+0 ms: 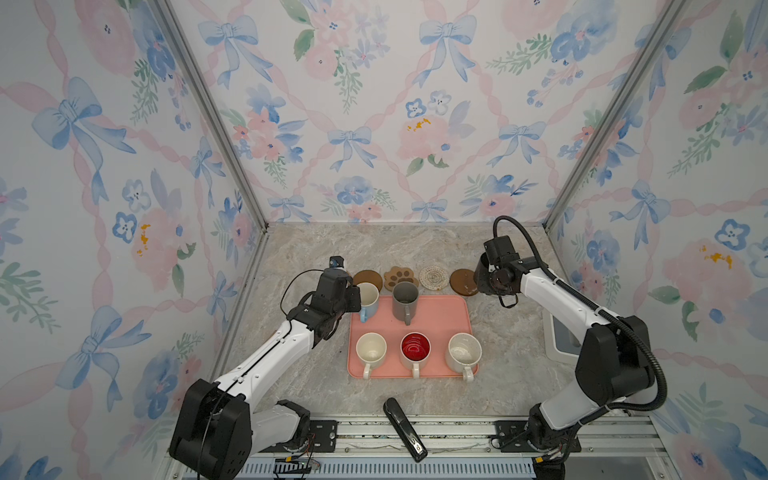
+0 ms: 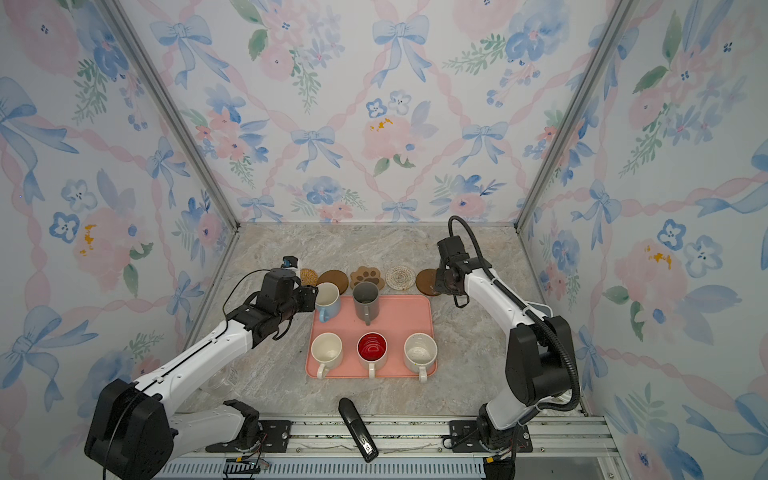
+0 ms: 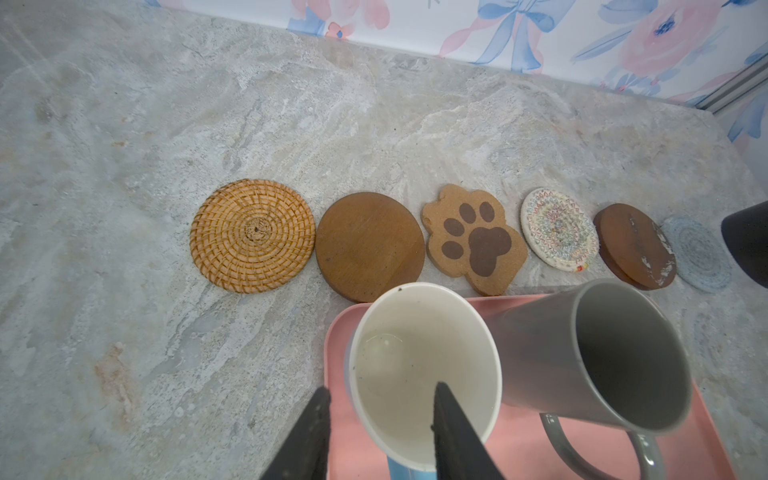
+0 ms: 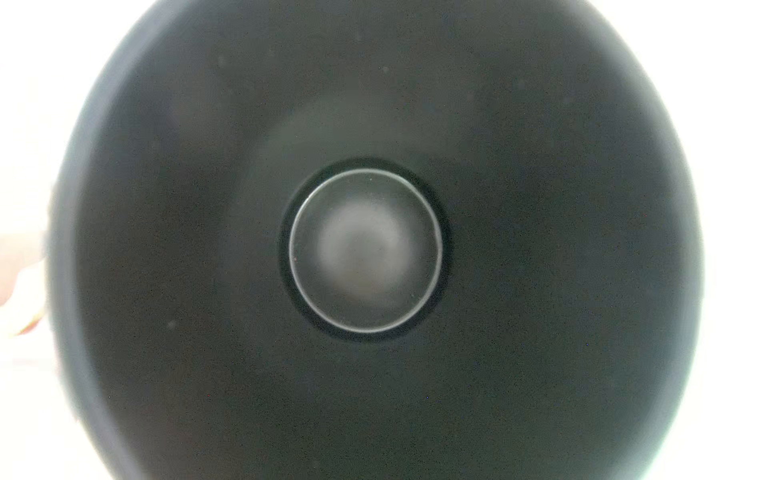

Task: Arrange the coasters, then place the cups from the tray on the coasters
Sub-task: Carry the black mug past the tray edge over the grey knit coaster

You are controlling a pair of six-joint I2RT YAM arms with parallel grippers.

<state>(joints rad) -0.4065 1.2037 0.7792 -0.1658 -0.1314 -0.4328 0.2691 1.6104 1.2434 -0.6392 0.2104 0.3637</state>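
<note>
Six coasters lie in a row behind the pink tray (image 1: pixel 440 316): rattan round (image 3: pixel 252 235), brown round (image 3: pixel 370 245), paw-print (image 3: pixel 473 232), cream crochet (image 3: pixel 559 228), second brown round (image 3: pixel 636 245) and pale blue crochet (image 3: pixel 698 253). Five cups stand on the tray: light blue (image 1: pixel 369 301), grey (image 1: pixel 405 305), cream (image 1: pixel 371 351), red-inside (image 1: pixel 414 349) and speckled (image 1: pixel 463 353). My left gripper (image 3: pixel 382 388) is open astride the light blue cup's near wall, one finger inside and one outside. My right gripper (image 1: pixel 494 278) holds the black cup (image 1: pixel 482 266) at the row's right end; its dark inside (image 4: pixel 365 249) hides the fingers.
A black stapler-like object (image 1: pixel 405 428) lies at the table's front edge. A grey-white box (image 1: pixel 561 340) stands right of the tray, behind my right arm. The back wall runs close behind the coaster row.
</note>
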